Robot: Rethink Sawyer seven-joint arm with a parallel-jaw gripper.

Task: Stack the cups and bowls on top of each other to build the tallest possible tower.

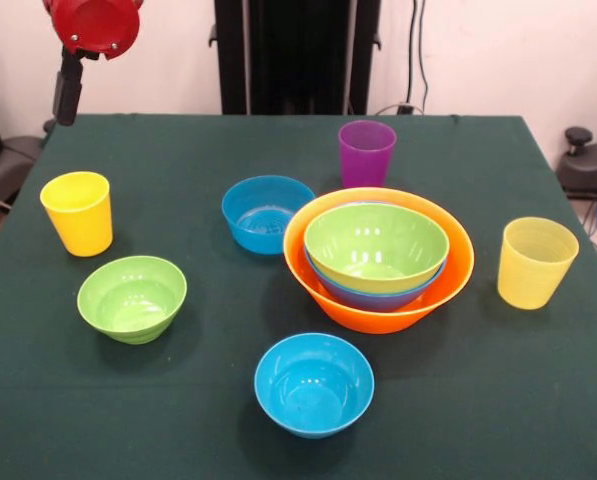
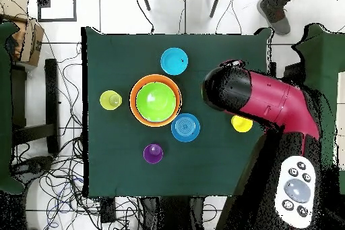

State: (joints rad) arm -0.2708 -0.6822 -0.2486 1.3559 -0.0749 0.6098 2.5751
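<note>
I see the green table (image 1: 538, 400) carrying the orange bowl (image 1: 378, 305) mid-table with blue and green bowls nested inside, three small bowls loose around it, purple cup (image 1: 366, 152) toward the far edge, both yellow cups near the side edges, and the gripper holds nothing.

A table (image 1: 538, 400) covered in dark green cloth bears a large glossy orange plastic bowl (image 1: 378, 305), two small blue bowls (image 1: 313, 385) (image 1: 265, 213) and a small green bowl (image 1: 132, 298). An opaque yellow tumbler (image 1: 78, 213), a purple tumbler (image 1: 366, 153) and a ribbed pale yellow tumbler (image 1: 534, 263) stand upright on it, apart from one another.
</note>
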